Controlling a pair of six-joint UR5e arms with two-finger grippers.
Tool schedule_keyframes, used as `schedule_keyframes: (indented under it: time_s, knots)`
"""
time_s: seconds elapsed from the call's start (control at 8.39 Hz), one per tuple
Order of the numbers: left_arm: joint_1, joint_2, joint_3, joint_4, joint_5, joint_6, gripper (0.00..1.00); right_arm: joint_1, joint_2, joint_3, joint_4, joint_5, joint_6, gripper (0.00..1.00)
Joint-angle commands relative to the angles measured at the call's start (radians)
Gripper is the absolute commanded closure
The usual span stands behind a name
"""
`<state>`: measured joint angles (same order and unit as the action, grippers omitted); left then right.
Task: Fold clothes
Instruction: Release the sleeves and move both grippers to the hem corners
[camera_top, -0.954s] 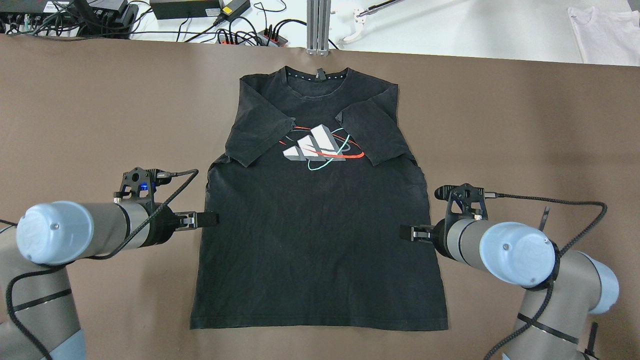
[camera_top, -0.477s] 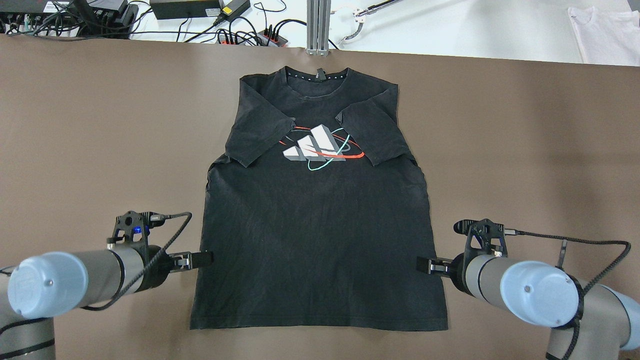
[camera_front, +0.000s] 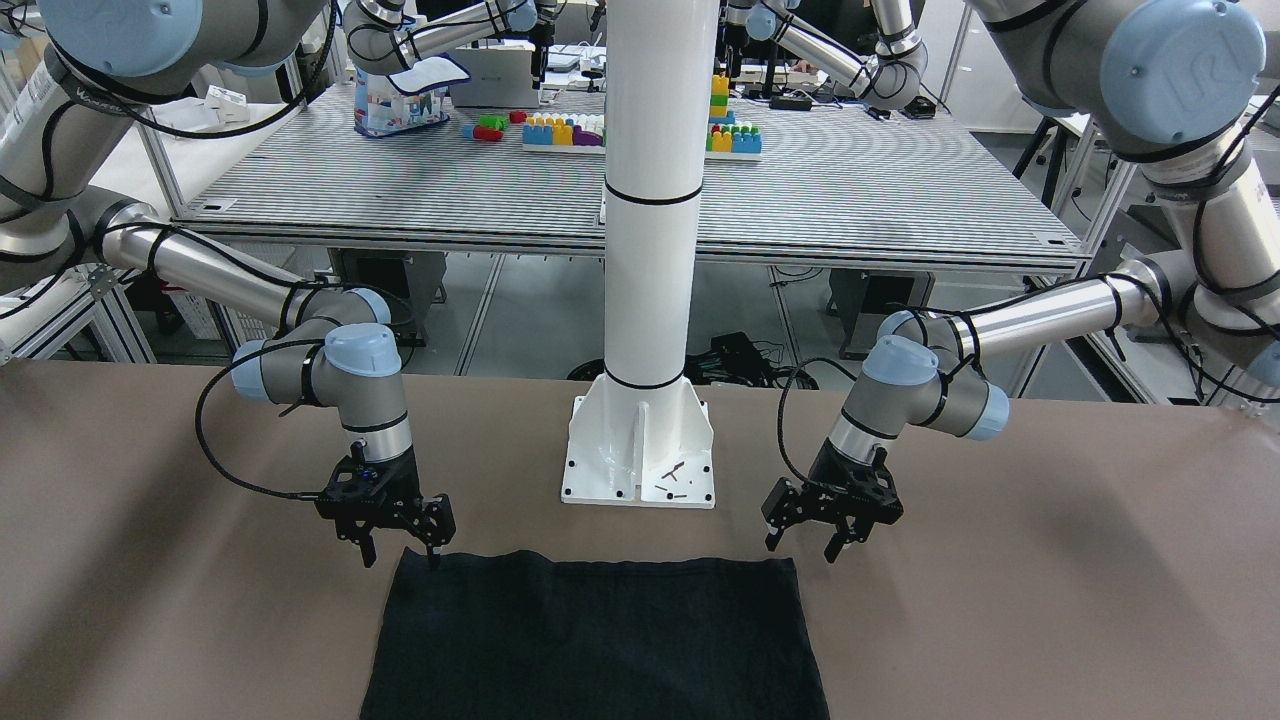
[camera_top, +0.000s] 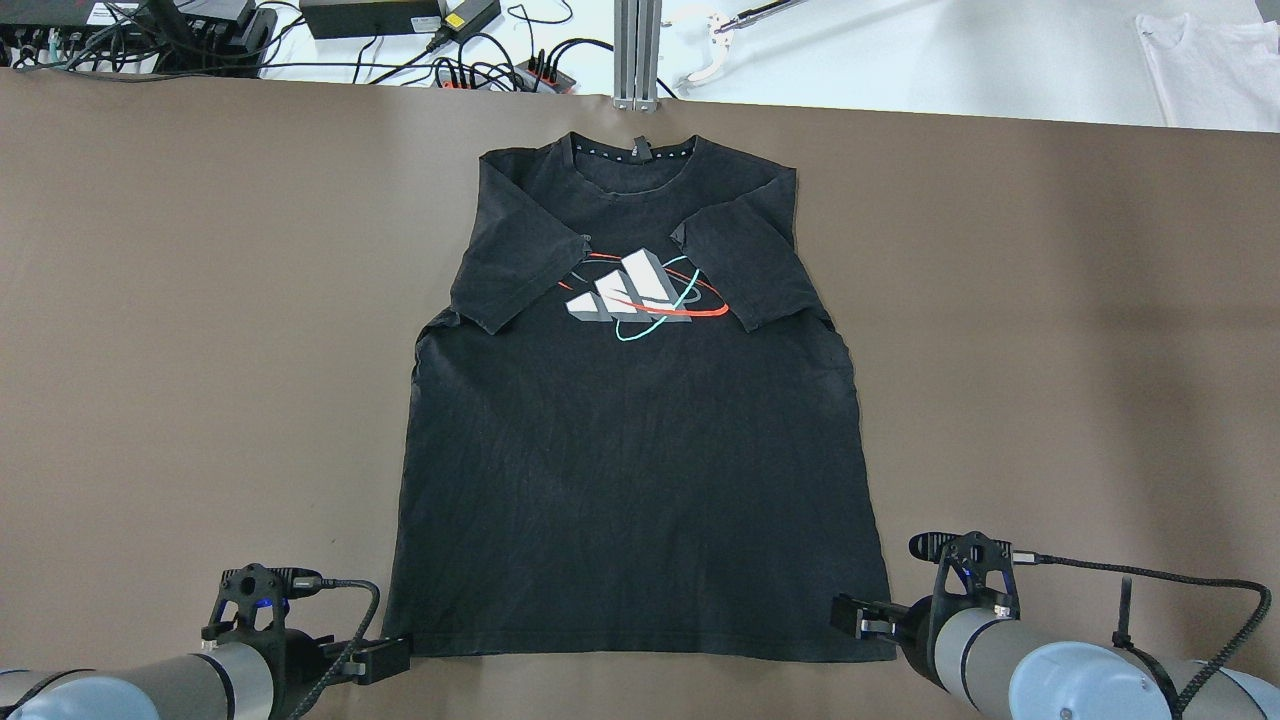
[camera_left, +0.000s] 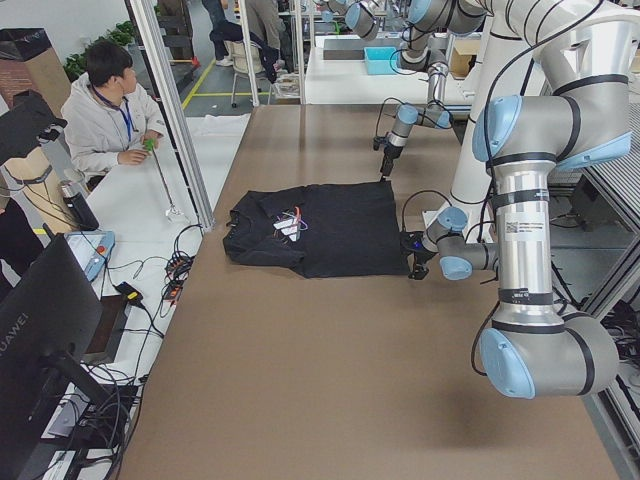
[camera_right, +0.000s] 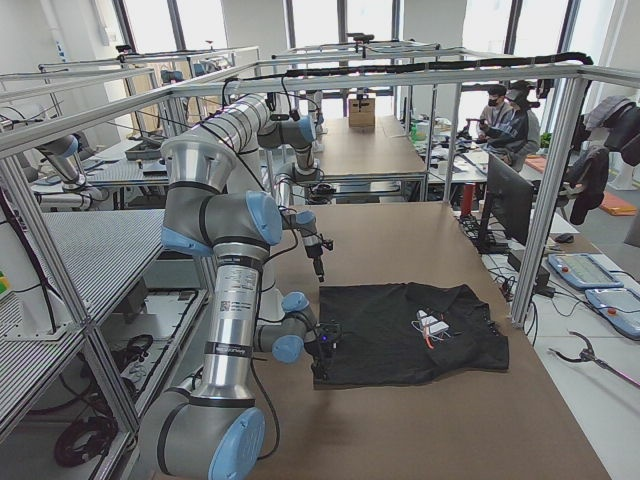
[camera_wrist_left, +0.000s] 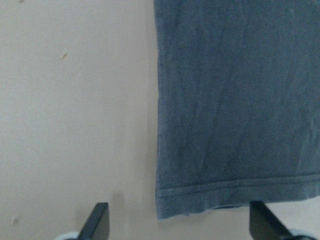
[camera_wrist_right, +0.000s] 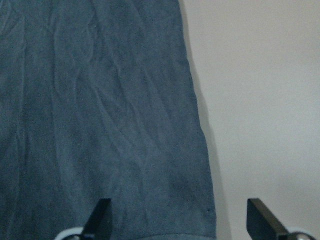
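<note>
The clothes are a single black T-shirt lying flat on the brown table, printed side up, with both sleeves folded in over the chest. My left gripper stands open at the near left hem corner. In the left wrist view that corner lies between the two fingers. My right gripper is open at the near right hem corner, its fingers straddling the shirt's side edge. From the front, both the left gripper and the right gripper hover just above the hem, holding nothing.
The white pole's base plate stands on the table just behind the hem. Beyond the far table edge are a metal post, cables and power strips, and a white garment. A seated person is beyond that edge.
Both arms have slid back along the shirt's sides toward the robot, from mid-body down to the hem corners. The shirt has not moved.
</note>
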<state>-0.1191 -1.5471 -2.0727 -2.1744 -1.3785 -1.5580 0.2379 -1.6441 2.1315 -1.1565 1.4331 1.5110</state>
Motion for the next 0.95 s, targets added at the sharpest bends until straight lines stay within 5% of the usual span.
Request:
schedule_keyframes:
  time_s: [0.0,0.83]
  knots:
    - [0.015,-0.028,0.043,0.001,0.027,0.009,0.30,-0.006,0.000,-0.001,0.001,-0.003,0.001,0.05]
    - [0.015,-0.050,0.077,-0.001,0.025,0.015,0.35,-0.006,0.000,-0.004,0.001,-0.003,0.001,0.05]
